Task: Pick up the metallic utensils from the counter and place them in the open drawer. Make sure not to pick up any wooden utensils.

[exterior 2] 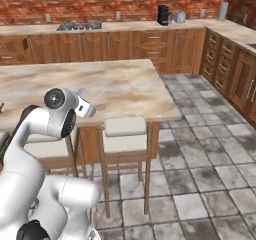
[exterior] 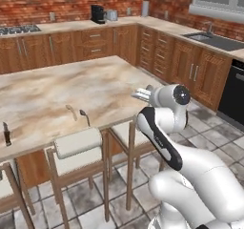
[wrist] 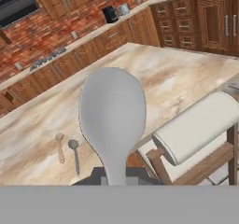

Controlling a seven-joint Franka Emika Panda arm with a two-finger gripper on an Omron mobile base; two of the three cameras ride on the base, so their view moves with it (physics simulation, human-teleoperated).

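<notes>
The claw (wrist: 115,177) sat at the bottom centre of the hand view, its jaws closed narrowly on the handle of a grey spoon (wrist: 112,111). The spoon's broad round bowl rose up through the middle of that frame, close to the lens. In the left base view the white arm climbed from the lower right, and its hand reached the centre of the frame, just over the near right edge of the counter (exterior: 95,80). The beige-and-brown marbled island top spread across the left and middle of that view. Near the island's front edge, at centre left, a tan wooden utensil (exterior: 71,111) and a small grey utensil (exterior: 85,117) lay just beside each other without touching. Both also appeared at the lower left of the hand view. Well apart from them, at the far left edge of the left base view, a knife (exterior: 6,135) with a black handle lay on the stone. A cushioned wooden stool (exterior: 78,144) stood against the island front below the two small utensils. Along the top of the frame ran a brick wall with wooden cabinets (exterior: 95,42) beneath it.
</notes>
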